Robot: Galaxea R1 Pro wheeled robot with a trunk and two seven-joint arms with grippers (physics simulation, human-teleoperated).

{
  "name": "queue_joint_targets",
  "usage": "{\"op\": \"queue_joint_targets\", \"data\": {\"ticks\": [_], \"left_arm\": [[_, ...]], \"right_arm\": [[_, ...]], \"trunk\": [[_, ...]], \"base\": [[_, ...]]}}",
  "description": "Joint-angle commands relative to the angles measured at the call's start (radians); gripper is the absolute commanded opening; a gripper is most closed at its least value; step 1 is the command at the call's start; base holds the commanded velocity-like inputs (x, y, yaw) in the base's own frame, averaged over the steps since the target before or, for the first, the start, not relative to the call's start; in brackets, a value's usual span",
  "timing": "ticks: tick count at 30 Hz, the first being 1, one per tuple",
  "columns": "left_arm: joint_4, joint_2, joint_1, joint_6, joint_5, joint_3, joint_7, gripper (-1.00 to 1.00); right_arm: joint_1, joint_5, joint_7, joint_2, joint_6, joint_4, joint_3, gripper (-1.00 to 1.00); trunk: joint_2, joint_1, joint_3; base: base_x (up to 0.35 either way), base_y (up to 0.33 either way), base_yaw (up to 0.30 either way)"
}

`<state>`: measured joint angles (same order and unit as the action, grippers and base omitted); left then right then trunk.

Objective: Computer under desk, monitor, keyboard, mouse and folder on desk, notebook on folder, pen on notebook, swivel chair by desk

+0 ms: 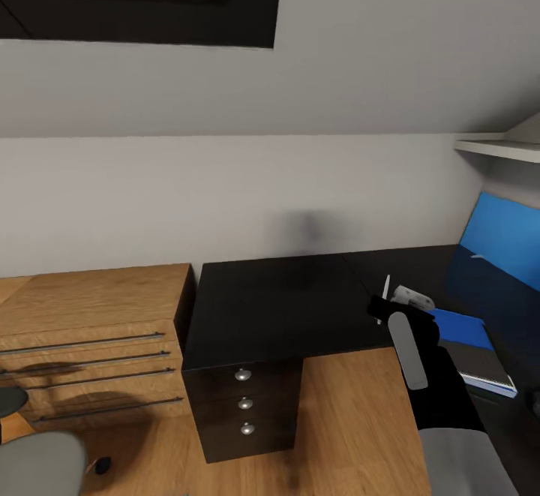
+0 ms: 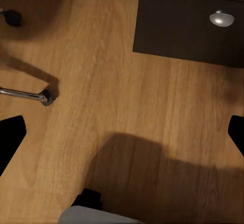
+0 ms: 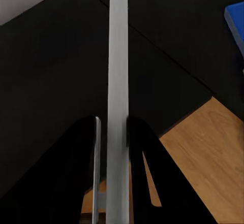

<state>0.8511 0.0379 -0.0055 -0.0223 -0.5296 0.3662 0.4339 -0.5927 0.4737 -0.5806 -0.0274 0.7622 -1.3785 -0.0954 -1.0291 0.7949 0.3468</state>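
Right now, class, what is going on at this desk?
The robot's right tool is shut on the pen, holding the thin white stick above the black desk. A blue folder with a grey notebook on it lies on the desk nearby. The left tool hangs open over the wooden floor.
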Motion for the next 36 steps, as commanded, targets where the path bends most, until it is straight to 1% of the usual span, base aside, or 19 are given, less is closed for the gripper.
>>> {"op": "queue_joint_targets", "data": {"ticks": [1, 4, 8, 11, 14, 16, 17, 21, 22, 25, 26, 32, 33, 36], "left_arm": [[0.002, 0.002, -0.001, -0.002, -0.006, 0.005, 0.009, 1.0], [0.001, 0.002, -0.001, -0.002, -0.006, 0.004, 0.009, 1.0], [0.0, 0.001, -0.001, -0.002, -0.005, 0.003, 0.009, 1.0], [0.0, 0.001, -0.001, -0.002, -0.005, 0.004, 0.009, 1.0], [0.0, 0.001, -0.001, -0.002, -0.006, 0.005, 0.009, 1.0], [0.0, 0.001, -0.001, -0.002, -0.006, 0.005, 0.009, 1.0], [0.0, 0.001, -0.001, -0.002, -0.005, 0.004, 0.009, 1.0], [0.0, 0.001, -0.001, -0.002, -0.005, 0.004, 0.009, 1.0], [0.0, 0.001, -0.001, -0.002, -0.004, 0.005, 0.009, 1.0], [0.0, 0.002, -0.001, -0.002, -0.004, 0.005, 0.009, 1.0], [0.0, 0.001, -0.001, -0.002, -0.004, 0.005, 0.009, 1.0], [0.0, 0.001, -0.001, -0.002, -0.004, 0.005, 0.009, 1.0], [0.0, 0.001, -0.001, -0.002, -0.004, 0.005, 0.009, 1.0], [0.0, 0.001, -0.001, -0.002, -0.004, 0.005, 0.009, 1.0]], "right_arm": [[-0.001, 0.01, -0.009, -0.001, 0.001, -0.001, -0.001, -1.0], [-0.001, 0.01, -0.009, 0.0, 0.001, -0.001, -0.001, -1.0], [-0.001, 0.011, -0.008, 0.003, 0.003, -0.002, -0.001, -1.0], [-0.001, 0.012, -0.007, 0.007, 0.018, -0.002, -0.002, -1.0], [-0.001, 0.011, -0.003, 0.019, 0.045, -0.002, -0.005, -1.0], [-0.001, 0.012, -0.001, 0.028, 0.056, -0.002, -0.005, -1.0], [-0.001, 0.012, 0.004, 0.041, 0.063, -0.002, -0.005, -1.0], [-0.001, 0.012, 0.024, 0.065, 0.072, 0.0, -0.006, -1.0], [-0.001, 0.012, 0.041, 0.075, 0.074, 0.003, -0.006, -1.0], [-0.001, 0.012, 0.071, 0.087, 0.076, 0.016, -0.006, -1.0], [-0.001, 0.011, 0.092, 0.096, 0.078, 0.027, -0.006, -1.0], [-0.001, 0.012, 0.152, 0.133, 0.081, 0.051, -0.007, -1.0], [-0.001, 0.012, 0.172, 0.142, 0.082, 0.06, -0.007, -1.0], [-0.002, 0.012, 0.2, 0.151, 0.083, 0.07, -0.007, -1.0]], "trunk": [[-0.001, 0.0, 0.001], [-0.001, 0.0, 0.001], [-0.001, 0.0, 0.001], [-0.001, 0.0, 0.001], [-0.001, 0.0, 0.001], [-0.001, 0.0, 0.001], [-0.001, 0.0, 0.001], [-0.001, 0.0, 0.001], [-0.001, 0.0, 0.001], [-0.001, 0.0, 0.001], [-0.001, 0.0, 0.001], [-0.001, 0.0, 0.001], [-0.001, 0.0, 0.001], [-0.001, 0.0, 0.001]], "base": [[0.0, 0.0, -0.002], [0.0, 0.0, -0.02], [0.0, 0.0, -0.183], [0.0, 0.0, -0.258], [0.0, 0.0, -0.283], [0.0, 0.0, -0.29], [0.0, 0.0, -0.294], [0.0, 0.0, -0.297], [0.0, 0.0, -0.299], [0.0, 0.0, -0.299], [0.0, 0.0, -0.3], [0.0, 0.0, -0.3], [0.0, 0.0, -0.3], [0.0, 0.0, -0.292]]}}
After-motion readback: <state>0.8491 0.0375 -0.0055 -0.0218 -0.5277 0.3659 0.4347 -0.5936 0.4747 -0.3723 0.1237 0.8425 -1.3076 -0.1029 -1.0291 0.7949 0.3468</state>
